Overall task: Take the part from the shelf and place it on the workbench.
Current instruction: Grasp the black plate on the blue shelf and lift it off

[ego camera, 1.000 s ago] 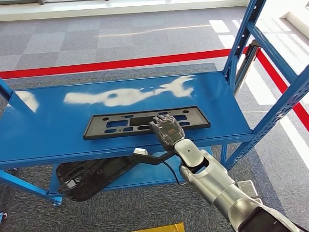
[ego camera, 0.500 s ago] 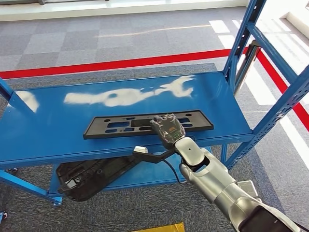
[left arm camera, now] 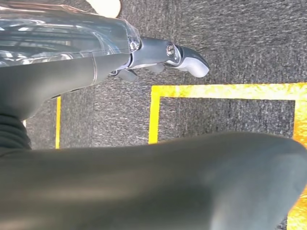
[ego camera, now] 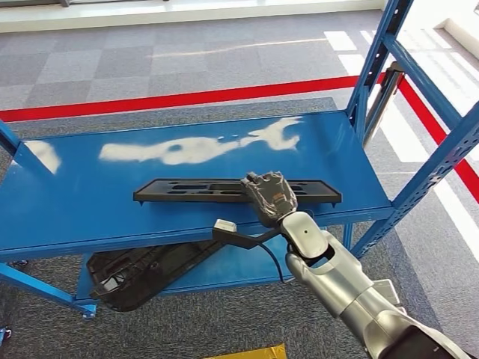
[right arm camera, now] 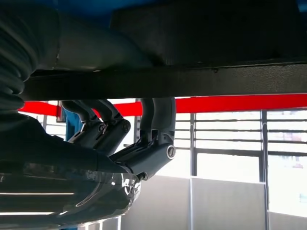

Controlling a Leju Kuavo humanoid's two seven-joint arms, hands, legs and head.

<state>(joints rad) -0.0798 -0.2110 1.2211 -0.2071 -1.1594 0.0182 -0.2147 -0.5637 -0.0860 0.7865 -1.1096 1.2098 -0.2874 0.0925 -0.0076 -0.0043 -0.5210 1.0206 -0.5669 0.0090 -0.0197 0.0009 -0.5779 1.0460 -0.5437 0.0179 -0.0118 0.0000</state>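
While the right hand [ego camera: 270, 196] grips the near long edge of the black plastic panel [ego camera: 186, 191], the panel sits tilted on the blue shelf [ego camera: 73, 202], its near side raised off the surface and its far edge low, so that its slotted face shows almost edge-on from the head view. The hand's fingers are curled over the panel's rim right of its middle, and the silver right arm [ego camera: 333, 273] reaches in from the lower right with a black cable [ego camera: 266, 250] looping beneath the wrist. In the right wrist view the dark fingers [right arm camera: 108, 124] hook around the panel's edge [right arm camera: 181, 81], which crosses the frame as a dark bar, with a red stripe and bright windows beyond. On the shelf's lower tier lies another black molded part [ego camera: 141, 273]. Blue uprights [ego camera: 373, 63] rise at the shelf's right end, and red floor tape [ego camera: 169, 99] runs across the grey carpet behind. In the left wrist view the left hand [left arm camera: 170, 55] hangs over dark carpet marked with yellow tape [left arm camera: 155, 112], holding nothing, its fingers loosely extended.
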